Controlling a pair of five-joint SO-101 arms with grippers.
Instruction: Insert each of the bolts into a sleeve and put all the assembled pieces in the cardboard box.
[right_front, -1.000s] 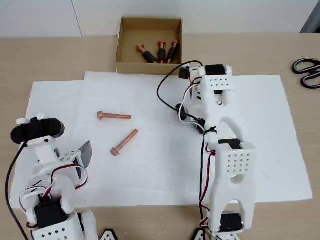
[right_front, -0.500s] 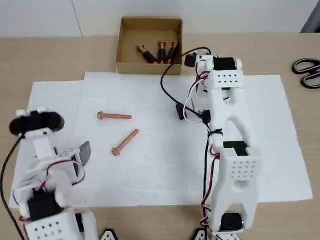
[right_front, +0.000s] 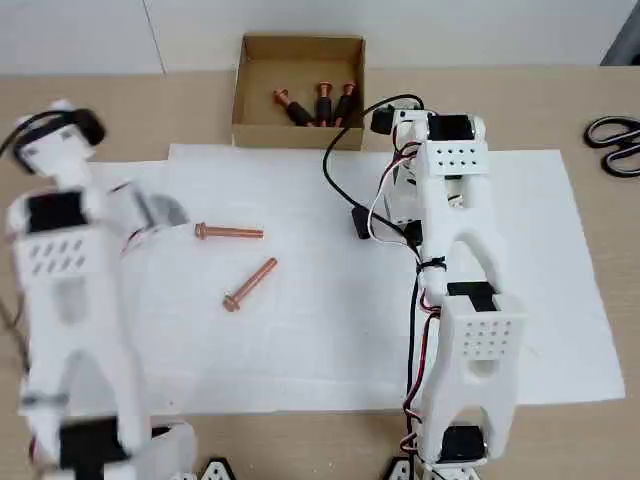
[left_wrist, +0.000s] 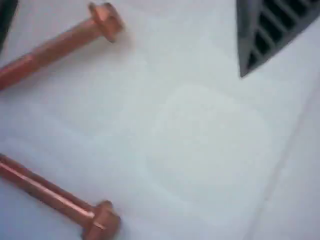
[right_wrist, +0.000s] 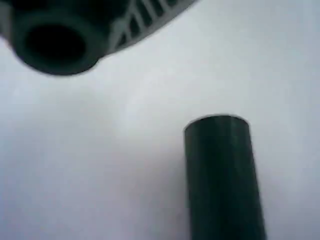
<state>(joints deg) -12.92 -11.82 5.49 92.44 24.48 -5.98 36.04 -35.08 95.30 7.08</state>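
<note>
On white sheet (right_front: 300, 340), left of centre: far bolt (right_front: 229, 232) and near bolt (right_front: 249, 284), apart, bare. Black sleeve (right_front: 360, 222) mid-sheet beside right arm (right_front: 455, 190). Cardboard box (right_front: 295, 136) at far edge of surface (right_front: 100, 110), three assembled pieces (right_front: 322, 103) inside. Left tool (right_front: 160, 213) released, beside far bolt's head. Right tool (right_wrist: 100, 25) grip: cannot tell. Scissors (right_front: 612, 145) at right edge. Sheet's near middle open.

Cardboard box (right_front: 300, 66): open-topped, shallow, square. Inside lie three assembled pieces (right_front: 323, 103), each a copper bolt seated in a black sleeve, side by side, heads toward the rear wall. First bolt (right_front: 229, 232): bare copper, flat, parallel to the box's front wall, off its left front corner. Second bolt (right_front: 249, 284): bare, slanted, farther out, head end farthest from the box. Sleeve (right_front: 361, 222): black tube, off the right front corner.
</note>
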